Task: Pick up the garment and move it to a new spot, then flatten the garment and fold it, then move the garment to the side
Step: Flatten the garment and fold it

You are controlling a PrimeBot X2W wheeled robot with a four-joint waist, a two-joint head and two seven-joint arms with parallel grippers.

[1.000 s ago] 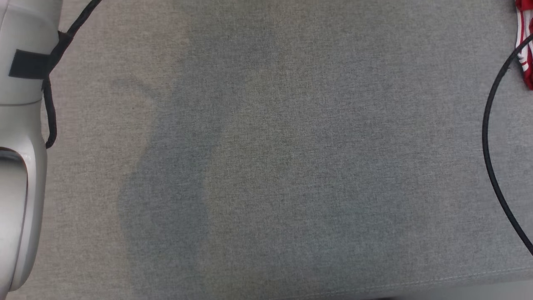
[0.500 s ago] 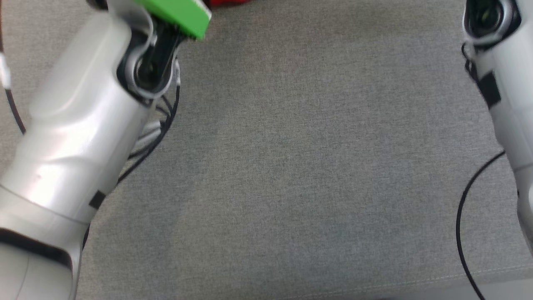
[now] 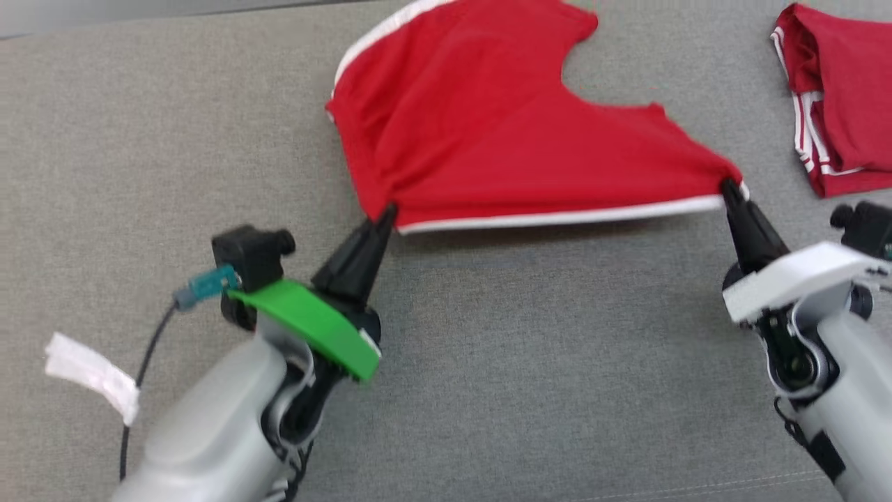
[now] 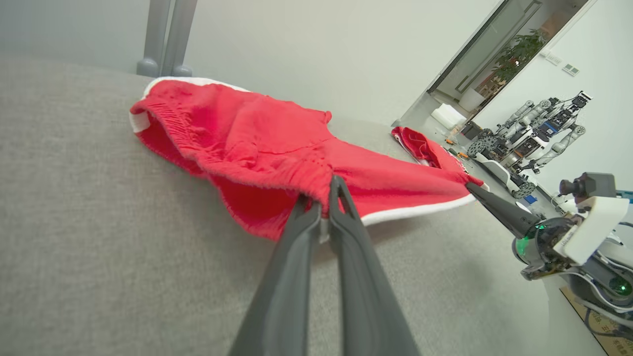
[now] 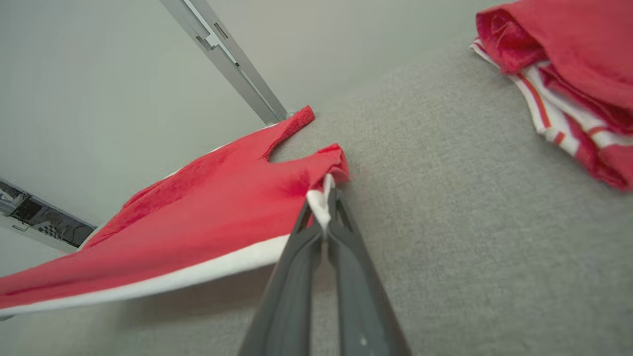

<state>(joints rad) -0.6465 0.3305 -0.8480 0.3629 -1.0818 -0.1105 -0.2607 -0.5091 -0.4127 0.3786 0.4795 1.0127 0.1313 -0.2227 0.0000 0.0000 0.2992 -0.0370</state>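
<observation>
Left end effector (image 3: 385, 213) and right end effector (image 3: 728, 187) each clamp a hem corner of the red garment (image 3: 488, 118); advise lowering both evenly, hem taut

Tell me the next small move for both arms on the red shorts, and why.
Probably lower both grippers together, keeping tension, to lay the red shorts flat. The left gripper and right gripper, jaws shut, each pinch one end of the white-trimmed edge; it hangs taut above the grey surface, while the far part lies on it.
</observation>
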